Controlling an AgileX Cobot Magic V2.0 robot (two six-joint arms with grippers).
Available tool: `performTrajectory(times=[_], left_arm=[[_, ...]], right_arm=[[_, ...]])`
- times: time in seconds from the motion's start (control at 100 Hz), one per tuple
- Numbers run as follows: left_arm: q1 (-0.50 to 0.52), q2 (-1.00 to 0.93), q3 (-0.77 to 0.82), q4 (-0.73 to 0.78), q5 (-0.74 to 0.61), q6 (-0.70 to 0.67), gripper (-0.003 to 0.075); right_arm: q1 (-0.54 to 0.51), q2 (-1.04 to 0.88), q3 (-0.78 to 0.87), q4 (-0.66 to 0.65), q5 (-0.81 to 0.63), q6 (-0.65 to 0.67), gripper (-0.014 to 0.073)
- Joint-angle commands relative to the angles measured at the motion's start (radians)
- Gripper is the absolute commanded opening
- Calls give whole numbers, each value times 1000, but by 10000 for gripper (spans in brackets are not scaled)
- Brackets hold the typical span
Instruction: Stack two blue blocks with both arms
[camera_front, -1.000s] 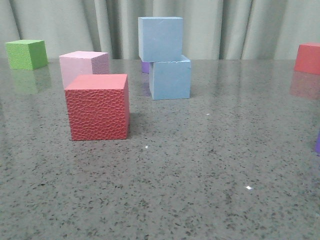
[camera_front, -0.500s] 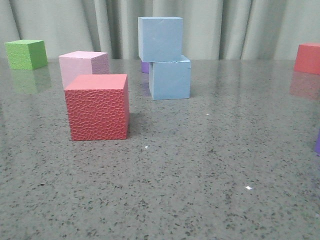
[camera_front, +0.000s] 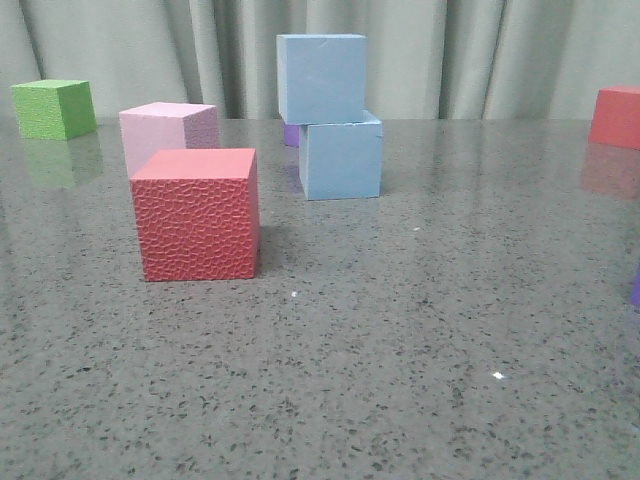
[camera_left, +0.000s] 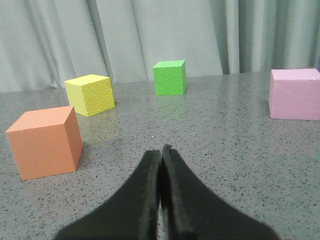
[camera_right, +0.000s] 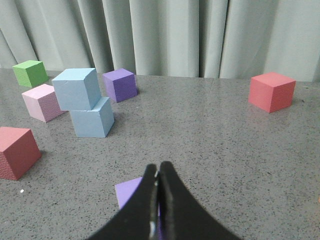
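Note:
The two blue blocks stand stacked at the back middle of the table. The pale upper blue block (camera_front: 320, 78) rests on the lower blue block (camera_front: 340, 158), shifted a little to the left. Both show in the right wrist view, upper (camera_right: 76, 88) on lower (camera_right: 92, 118). No gripper touches them. My left gripper (camera_left: 161, 150) is shut and empty above bare table. My right gripper (camera_right: 158, 167) is shut and empty, well back from the stack, above a light purple cube (camera_right: 130, 191). Neither gripper shows in the front view.
A red cube (camera_front: 197, 213), a pink cube (camera_front: 167, 130) and a green cube (camera_front: 53, 108) stand at the left. A purple cube (camera_right: 120, 84) sits behind the stack. Another red cube (camera_front: 615, 116) is far right. Orange (camera_left: 45, 141) and yellow (camera_left: 90, 94) cubes show in the left wrist view.

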Motion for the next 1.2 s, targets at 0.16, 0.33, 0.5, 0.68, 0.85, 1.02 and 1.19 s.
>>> performTrajectory(times=[0.16, 0.33, 0.5, 0.68, 0.85, 1.02, 1.19], left_arm=[[-1, -36, 25, -11, -90, -8, -19], [-1, -36, 25, -11, -90, -8, -19], [-1, -36, 25, -11, -90, -8, -19], [-1, -36, 25, -11, -90, -8, -19], [-1, -36, 25, -11, -90, -8, -19], [-1, -36, 25, -11, -90, -8, -19], [-1, -36, 25, -11, -90, -8, -19]], right_arm=[[-8, -10, -18, -24, -81, -6, -69], [-8, -10, -18, -24, -81, -6, -69], [-8, -10, -18, -24, -81, -6, -69], [-8, -10, -18, -25, -81, -6, -69], [-8, -6, -18, -54, -80, -6, -69], [-63, -3, 30, -45, -166, -6, -69], [-237, -3, 184, 51, -435, -50, -69]])
